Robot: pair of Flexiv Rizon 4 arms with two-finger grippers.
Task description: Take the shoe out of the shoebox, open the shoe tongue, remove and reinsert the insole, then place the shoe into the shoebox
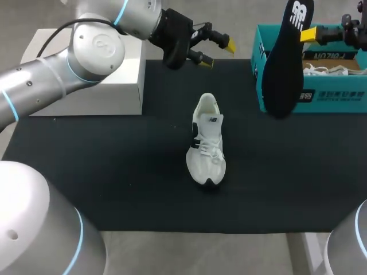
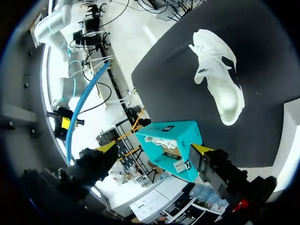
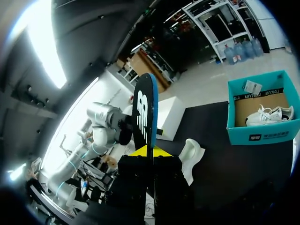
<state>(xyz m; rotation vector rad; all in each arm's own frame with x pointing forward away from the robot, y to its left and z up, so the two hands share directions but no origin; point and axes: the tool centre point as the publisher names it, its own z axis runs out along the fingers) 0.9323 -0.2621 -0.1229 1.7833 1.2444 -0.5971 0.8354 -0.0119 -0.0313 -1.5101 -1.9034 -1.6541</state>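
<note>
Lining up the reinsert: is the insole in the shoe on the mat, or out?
Out. The right tool holds the black insole in the air beside the shoebox, apart from the white shoe on the mat.

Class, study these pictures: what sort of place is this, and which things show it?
Probably a robotics test bench: the left gripper and the right gripper, holding an insole, hang over a black mat with a shoe and a shoebox as props.
</note>
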